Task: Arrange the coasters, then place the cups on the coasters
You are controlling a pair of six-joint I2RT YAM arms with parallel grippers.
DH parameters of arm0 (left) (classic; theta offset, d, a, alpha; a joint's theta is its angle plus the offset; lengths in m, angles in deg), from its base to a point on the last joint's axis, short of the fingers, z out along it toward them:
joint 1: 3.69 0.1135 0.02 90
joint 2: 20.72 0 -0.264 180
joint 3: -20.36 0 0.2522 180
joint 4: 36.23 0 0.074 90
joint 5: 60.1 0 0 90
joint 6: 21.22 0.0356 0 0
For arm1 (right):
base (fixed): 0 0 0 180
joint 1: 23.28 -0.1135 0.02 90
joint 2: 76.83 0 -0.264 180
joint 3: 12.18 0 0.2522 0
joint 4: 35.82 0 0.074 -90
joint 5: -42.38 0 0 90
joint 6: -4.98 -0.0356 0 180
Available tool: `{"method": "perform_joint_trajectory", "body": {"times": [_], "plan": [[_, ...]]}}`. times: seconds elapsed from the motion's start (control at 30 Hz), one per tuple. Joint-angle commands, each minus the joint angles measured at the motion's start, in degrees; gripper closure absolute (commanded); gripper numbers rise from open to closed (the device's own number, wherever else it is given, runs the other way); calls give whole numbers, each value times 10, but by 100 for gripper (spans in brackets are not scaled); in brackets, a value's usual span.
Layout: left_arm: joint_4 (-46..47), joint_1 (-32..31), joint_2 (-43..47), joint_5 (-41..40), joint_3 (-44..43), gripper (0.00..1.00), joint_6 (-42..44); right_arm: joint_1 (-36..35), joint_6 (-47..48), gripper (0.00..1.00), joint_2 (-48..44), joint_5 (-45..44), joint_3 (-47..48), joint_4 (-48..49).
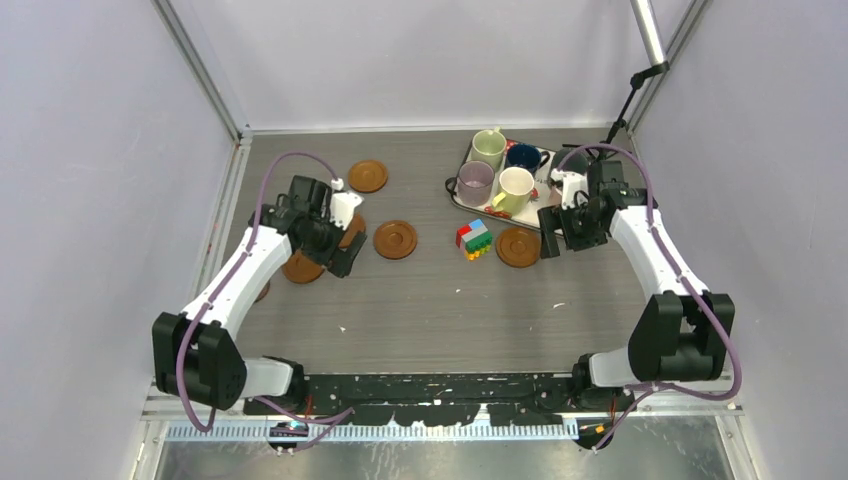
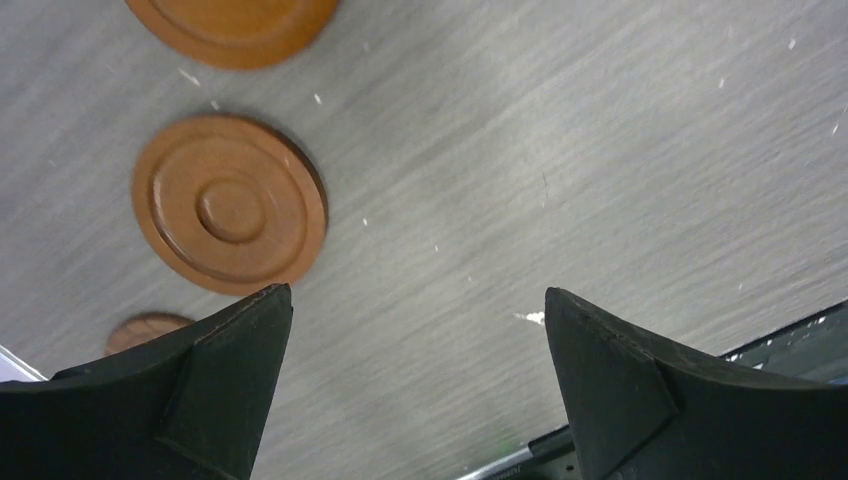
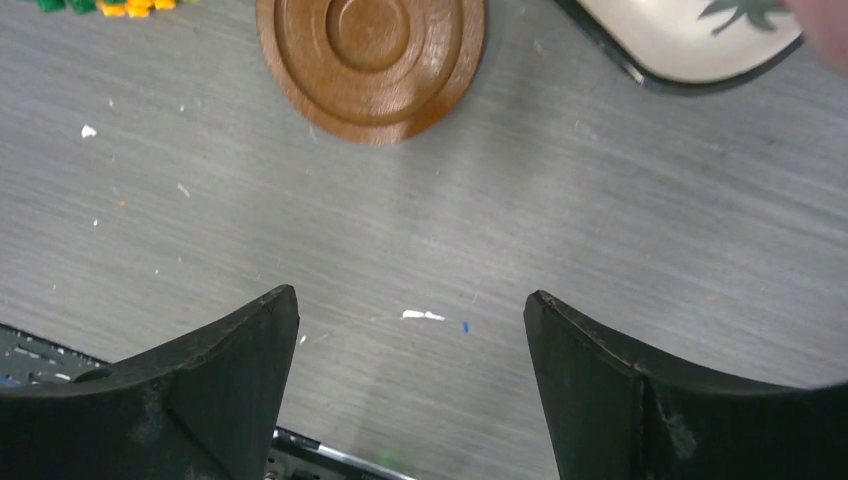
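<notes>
Several brown coasters lie on the table: one at the back, one in the middle, one by the tray, and three partly under or beside my left arm. Several cups stand on the tray, among them light green, dark blue, mauve, pale yellow and pink ones. My left gripper hangs open above bare table, with a coaster ahead of its left finger. My right gripper is open too, a coaster lying farther ahead of it.
The white tray sits at the back right, its corner showing in the right wrist view. A multicoloured block toy stands between two coasters. Frame posts and walls close in the table's sides and back.
</notes>
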Motion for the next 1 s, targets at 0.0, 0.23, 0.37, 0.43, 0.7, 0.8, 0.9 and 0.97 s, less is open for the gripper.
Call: {"method": "perform_joint_trajectory", "body": {"times": [0.0,0.23,0.37,0.43,0.7,0.8,0.9,0.97], "plan": [[75,2,-26,28,-54,0,-9,-9,-11,15,39,-22,41,58],[116,2,-115,60,-131,0,-3,-48,-28,33,133,-52,64,97],[159,1,-150,77,-144,0,-14,-62,-31,36,168,-65,69,114],[178,1,-175,77,-149,0,-13,-66,-33,36,185,-72,73,120],[193,-1,-282,21,-217,6,2,-67,-35,37,211,-70,82,122],[211,0,-318,-6,-249,9,-2,-67,-35,37,214,-70,83,122],[227,2,-358,-33,-294,12,-15,-67,-36,37,213,-69,83,122],[226,7,-394,-44,-335,13,-24,-68,-40,37,208,-66,82,122]]}}
